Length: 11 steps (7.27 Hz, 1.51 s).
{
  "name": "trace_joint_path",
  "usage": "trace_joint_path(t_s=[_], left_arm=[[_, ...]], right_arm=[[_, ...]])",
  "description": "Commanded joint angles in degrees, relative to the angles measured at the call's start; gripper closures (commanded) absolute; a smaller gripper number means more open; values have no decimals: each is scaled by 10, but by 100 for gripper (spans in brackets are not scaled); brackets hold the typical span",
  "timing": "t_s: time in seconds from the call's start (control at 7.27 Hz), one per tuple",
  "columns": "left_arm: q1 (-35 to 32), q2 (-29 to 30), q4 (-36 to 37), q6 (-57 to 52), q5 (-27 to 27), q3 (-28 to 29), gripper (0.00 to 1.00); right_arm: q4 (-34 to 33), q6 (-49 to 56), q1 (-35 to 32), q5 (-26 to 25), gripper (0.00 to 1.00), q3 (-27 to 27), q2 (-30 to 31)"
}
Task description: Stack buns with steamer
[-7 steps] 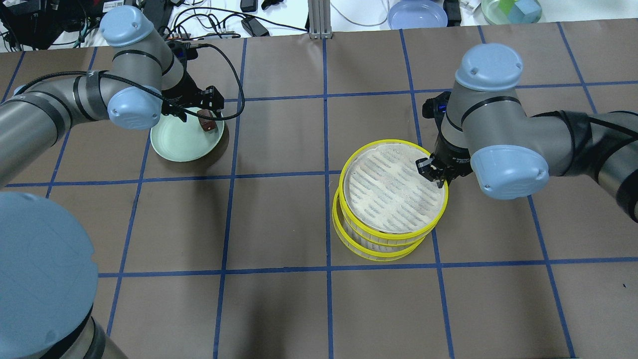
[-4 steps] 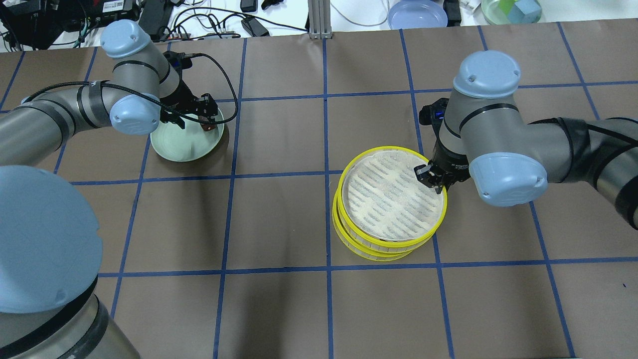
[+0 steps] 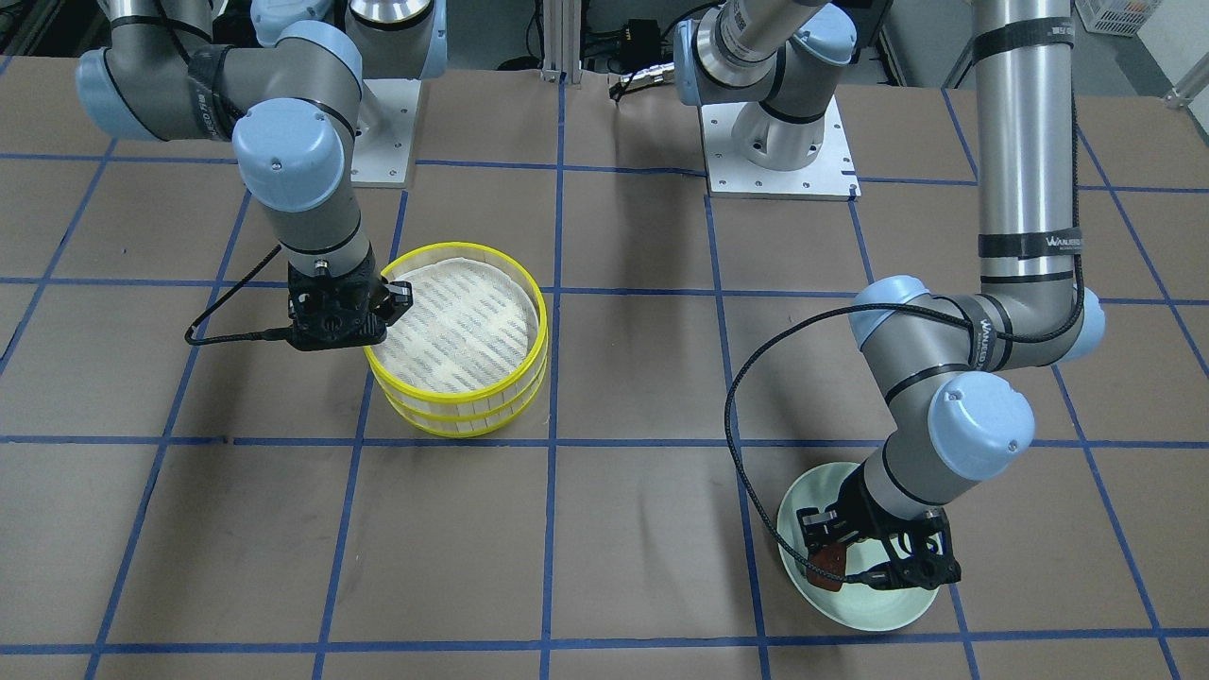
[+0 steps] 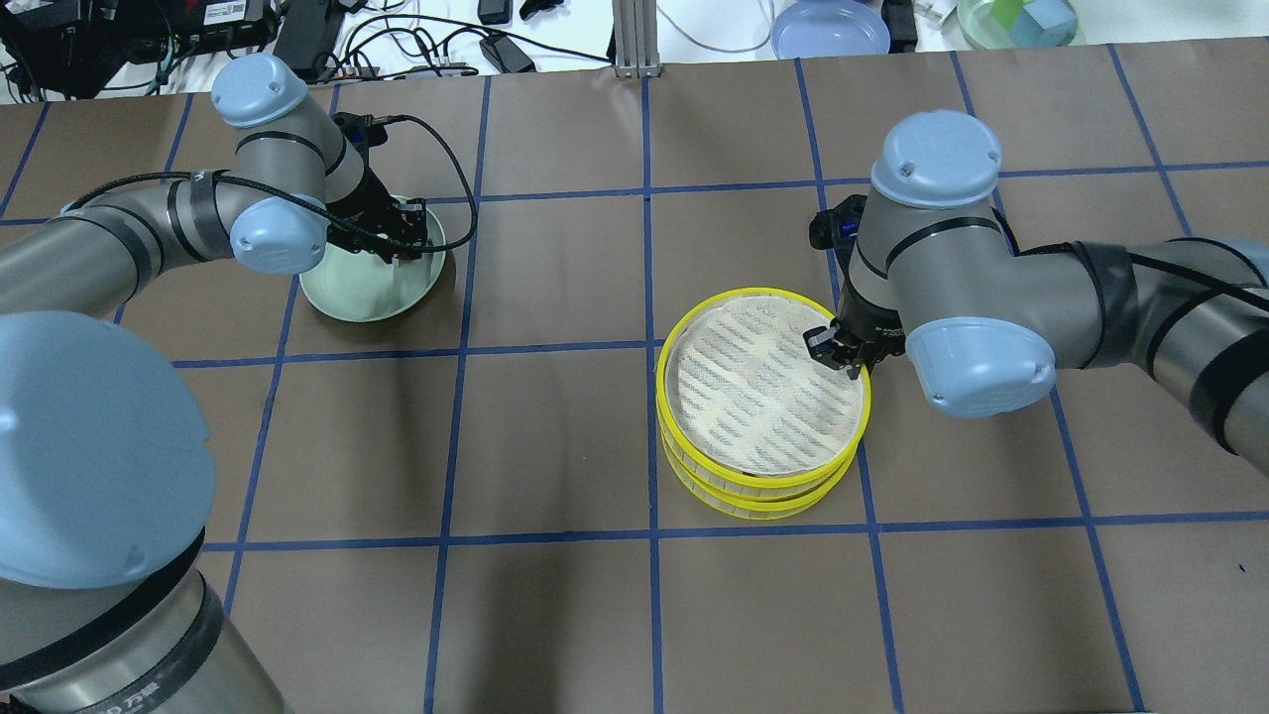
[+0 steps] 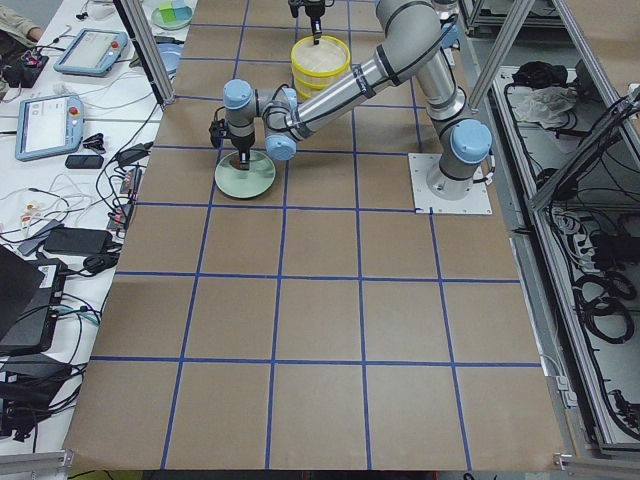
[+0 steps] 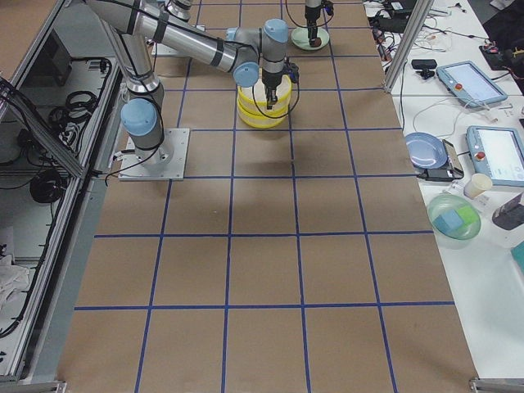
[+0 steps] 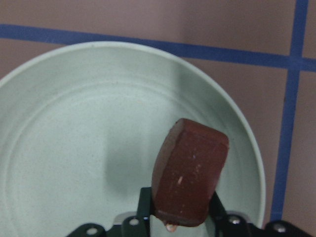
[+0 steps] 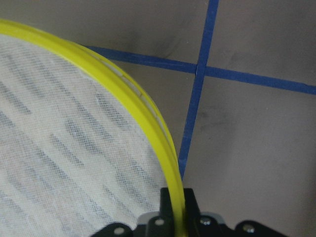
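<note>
At the table's (image 3: 604,567) near edge, seen from the operators' side, left gripper (image 3: 833,555) closes on one end of the brown bun (image 7: 191,168) at the plate's (image 3: 878,609) 8 o'clock, seemingly about to be lifted clear for carrying. Farther back, right gripper (image 4: 841,353) clamps the top tier's (image 4: 758,392) thin rim at 9 o'clock, likely seating it on the lower tier (image 3: 472,422) so the bun has a floor. No view shows the cream bun.

Left gripper (image 7: 180,205) closes on reddish-brown bun (image 7: 190,170), framed against pale green plate (image 7: 74,123), 3 o'clock sector near rim.
</note>
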<state>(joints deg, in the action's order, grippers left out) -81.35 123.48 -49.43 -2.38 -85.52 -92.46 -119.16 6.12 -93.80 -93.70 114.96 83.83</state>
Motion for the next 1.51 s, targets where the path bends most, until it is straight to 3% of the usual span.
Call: trace_joint_path(t_s=[0.0,0.41,0.69,0.83,0.96,1.1,1.38], left_arm=[[-1,-18,-11,-1,-2,0,100],[-30,-112,-156,55,9,0,100],[-83,-157,-221,132,18,1,100],[-121,-171,-235,201,54,0,100],[-163,-182,-245,261,83,-1,100],[-207,-191,-247,325,115,-1,100],[-289,-192,-247,415,178,-4,100]], right_arm=[[0,2,-1,-5,100,0,-4],[6,2,-1,-7,100,2,-6],[8,0,0,-28,100,4,-9],[9,0,0,-28,100,4,-9],[9,-1,-1,-27,53,3,-9],[22,-8,0,-26,1,1,-9],[94,-8,0,-27,0,-41,-3]])
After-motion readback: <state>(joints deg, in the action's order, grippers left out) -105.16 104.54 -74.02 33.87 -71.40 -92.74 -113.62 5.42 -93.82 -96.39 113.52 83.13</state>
